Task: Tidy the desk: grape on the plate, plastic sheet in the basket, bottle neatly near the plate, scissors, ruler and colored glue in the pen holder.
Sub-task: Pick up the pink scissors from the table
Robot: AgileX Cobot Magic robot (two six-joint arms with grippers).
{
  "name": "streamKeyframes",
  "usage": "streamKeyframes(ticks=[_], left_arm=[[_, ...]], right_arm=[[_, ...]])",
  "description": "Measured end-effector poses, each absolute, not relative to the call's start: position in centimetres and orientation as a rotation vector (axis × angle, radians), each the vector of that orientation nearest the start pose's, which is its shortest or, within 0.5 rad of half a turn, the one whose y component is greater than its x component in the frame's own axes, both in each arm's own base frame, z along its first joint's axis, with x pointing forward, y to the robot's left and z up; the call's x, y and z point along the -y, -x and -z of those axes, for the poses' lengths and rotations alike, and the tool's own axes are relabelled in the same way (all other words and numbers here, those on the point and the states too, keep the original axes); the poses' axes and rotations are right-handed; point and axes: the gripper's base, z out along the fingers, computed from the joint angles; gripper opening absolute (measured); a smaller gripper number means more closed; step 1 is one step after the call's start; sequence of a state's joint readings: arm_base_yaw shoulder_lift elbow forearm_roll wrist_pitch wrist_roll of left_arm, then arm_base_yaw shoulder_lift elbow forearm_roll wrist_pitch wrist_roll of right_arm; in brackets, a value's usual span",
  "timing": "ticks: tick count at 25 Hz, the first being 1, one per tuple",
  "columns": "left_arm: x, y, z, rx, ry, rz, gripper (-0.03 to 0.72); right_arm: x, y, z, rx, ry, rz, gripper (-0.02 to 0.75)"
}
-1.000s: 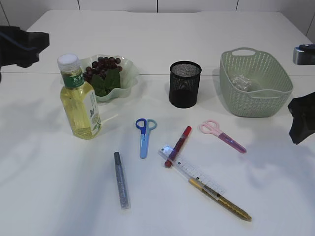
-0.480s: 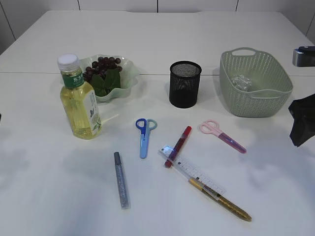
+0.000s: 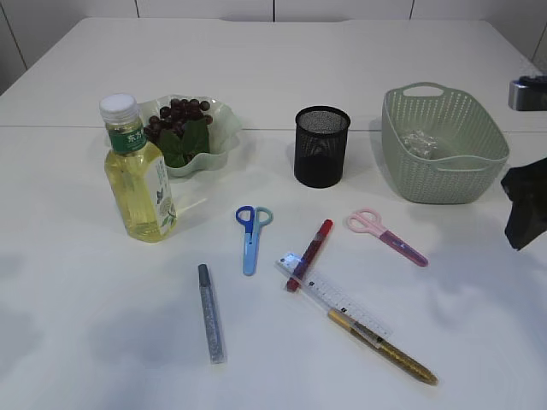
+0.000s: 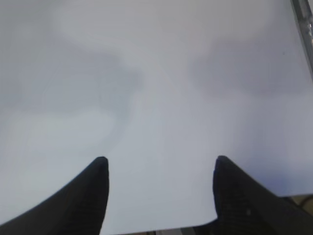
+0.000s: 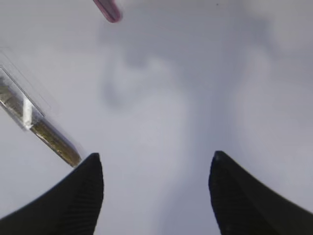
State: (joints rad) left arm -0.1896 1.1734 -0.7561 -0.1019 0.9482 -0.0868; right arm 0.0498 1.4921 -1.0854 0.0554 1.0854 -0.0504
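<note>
grapes [image 3: 178, 114] on green plate [image 3: 220, 137]

We see a green label with white characters on the bottle [image 3: 138, 171], too small for us to read.

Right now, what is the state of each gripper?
Left gripper: open, holding nothing.
Right gripper: open, holding nothing.

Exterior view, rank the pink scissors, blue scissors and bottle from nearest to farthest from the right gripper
1. pink scissors, nearest the right gripper, right of centre.
2. blue scissors, mid-table.
3. bottle, far left by the plate.
</note>
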Motion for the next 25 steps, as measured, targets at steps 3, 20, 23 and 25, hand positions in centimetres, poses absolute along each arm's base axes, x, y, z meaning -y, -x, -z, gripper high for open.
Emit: streamKeyframes(ticks=[3, 20, 23, 25], left_arm=[[4.9, -18.9, -25.1, -2.885, -0.124, 0.263, 0.486], [5.2, -18.8, -25.2, -2.882, -0.142, 0.3, 0.486], [5.2, -18.8, -25.2, -2.882, -0.142, 0.3, 0.486], [5.2, -18.8, -25.2, -2.882, -0.142, 0.3, 0.486]], right_arm=[[-2.1, -28.2, -27.4, -2.926, 0.135, -0.115, 0.502], [-11.2, -36.8, -30.7, -2.762, 0.706, 0.007, 0.486], [-12.2, -37.9, -28.1, -2.807, 0.773, 0.044, 0.481], [-12.6, -38.5, -26.4, -2.844, 0.802, 0.065, 0.48]])
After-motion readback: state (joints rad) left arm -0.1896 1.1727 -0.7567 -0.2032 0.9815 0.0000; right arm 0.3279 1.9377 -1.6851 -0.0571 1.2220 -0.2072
